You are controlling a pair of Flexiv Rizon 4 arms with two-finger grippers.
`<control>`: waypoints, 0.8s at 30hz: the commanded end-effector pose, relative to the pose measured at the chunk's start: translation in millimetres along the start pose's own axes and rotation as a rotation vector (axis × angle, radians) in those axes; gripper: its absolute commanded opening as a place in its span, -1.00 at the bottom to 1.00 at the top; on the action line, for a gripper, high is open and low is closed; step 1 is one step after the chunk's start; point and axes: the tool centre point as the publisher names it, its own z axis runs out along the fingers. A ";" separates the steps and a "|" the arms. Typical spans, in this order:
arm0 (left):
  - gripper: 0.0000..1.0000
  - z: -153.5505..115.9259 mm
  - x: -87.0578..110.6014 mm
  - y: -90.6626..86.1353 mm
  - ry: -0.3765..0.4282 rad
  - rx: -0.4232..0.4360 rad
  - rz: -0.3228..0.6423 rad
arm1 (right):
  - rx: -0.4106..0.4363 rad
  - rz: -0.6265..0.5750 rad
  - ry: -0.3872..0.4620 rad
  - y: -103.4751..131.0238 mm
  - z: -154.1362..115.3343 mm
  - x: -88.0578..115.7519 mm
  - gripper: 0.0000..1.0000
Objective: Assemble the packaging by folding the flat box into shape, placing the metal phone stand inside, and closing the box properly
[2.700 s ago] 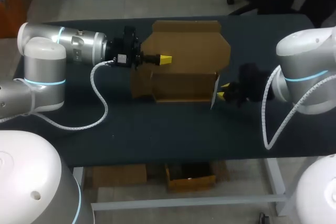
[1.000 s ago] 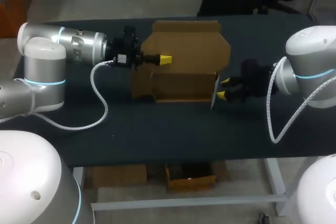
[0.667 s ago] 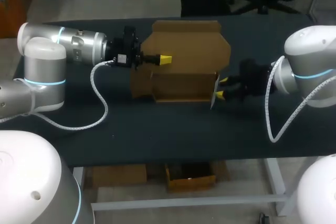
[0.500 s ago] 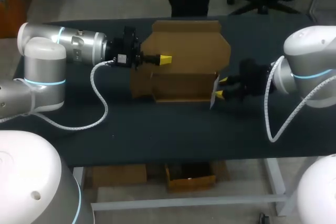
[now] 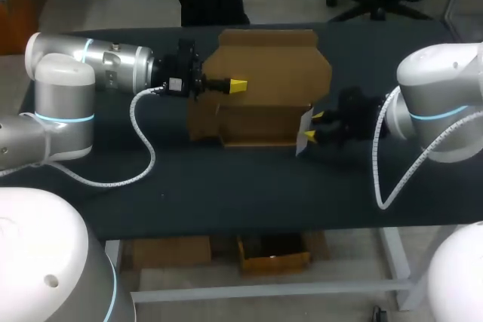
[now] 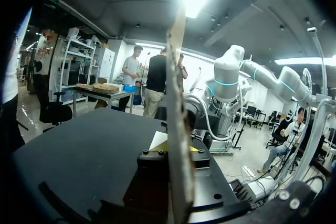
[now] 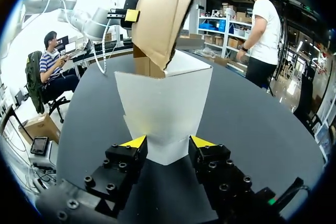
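A cardboard box sits mid-table, long axis running left to right. The right gripper is spread around its white end flap. Farther back, the left gripper clenches the raised lid panel. The box's inside is hidden.

One box; left hand, right hand: two; one table.

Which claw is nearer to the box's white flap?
Right. The white flap sits between the right claw fingers; the left claw grips the cardboard box lid at the opposite side.
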 end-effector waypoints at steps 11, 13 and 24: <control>-1.00 -0.1 -0.3 3.9 0.000 -0.001 0.000 | 0.006 0.045 -0.101 1.8 3.4 8.3 -0.03; -1.00 -0.1 -0.3 3.9 0.000 -0.001 0.000 | 0.004 0.051 -0.107 2.6 3.9 8.4 -0.03; -1.00 -0.1 -0.3 3.9 0.000 -0.001 0.000 | -0.003 0.083 -0.156 5.7 9.7 6.8 -0.05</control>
